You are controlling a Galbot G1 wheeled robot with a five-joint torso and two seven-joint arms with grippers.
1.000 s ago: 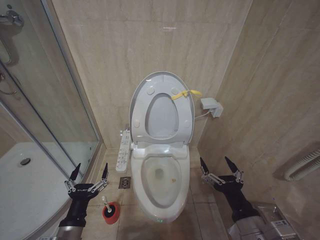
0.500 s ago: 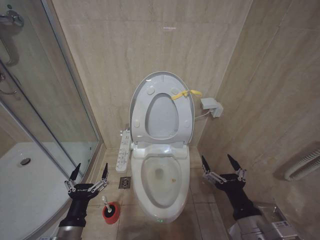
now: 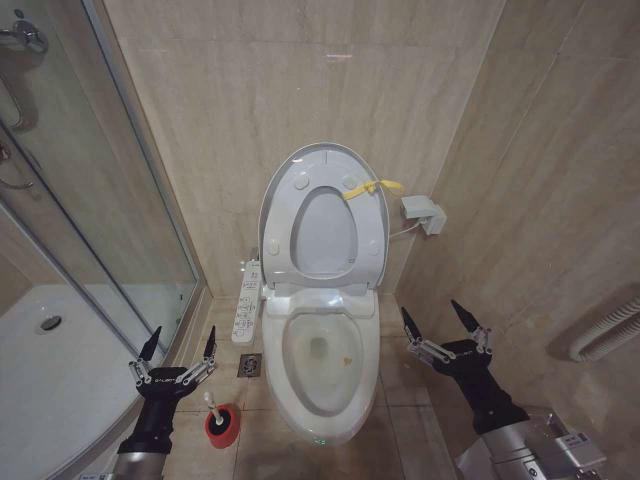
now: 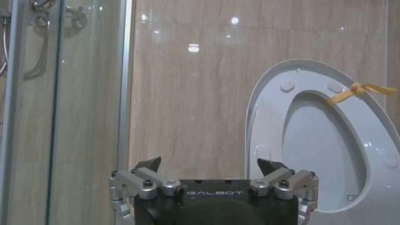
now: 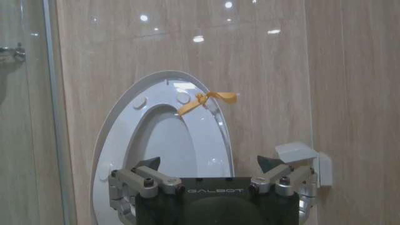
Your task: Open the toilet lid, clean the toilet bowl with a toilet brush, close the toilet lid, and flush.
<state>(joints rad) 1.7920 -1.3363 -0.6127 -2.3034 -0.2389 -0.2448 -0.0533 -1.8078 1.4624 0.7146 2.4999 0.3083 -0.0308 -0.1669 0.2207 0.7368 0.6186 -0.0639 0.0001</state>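
1. I see the toilet lid (image 3: 323,215) standing upright against the beige tiled wall (image 3: 250,100), glossy white, with a yellow strap (image 3: 372,188) tied at its upper right edge.
2. Below it the toilet bowl (image 3: 322,362) lies uncovered, white with a wide rim and water at the bottom.
3. The toilet brush (image 3: 212,404) stands in its red holder (image 3: 223,426) on the tiled floor (image 3: 395,385), just left of the bowl.
4. My left gripper (image 3: 179,345) hovers above the brush, jaws spread and empty.
5. My right gripper (image 3: 437,320) hangs right of the bowl, jaws spread too, holding nothing.
6. A glass shower screen (image 3: 90,200) and white tray (image 3: 60,370) lie at the left.
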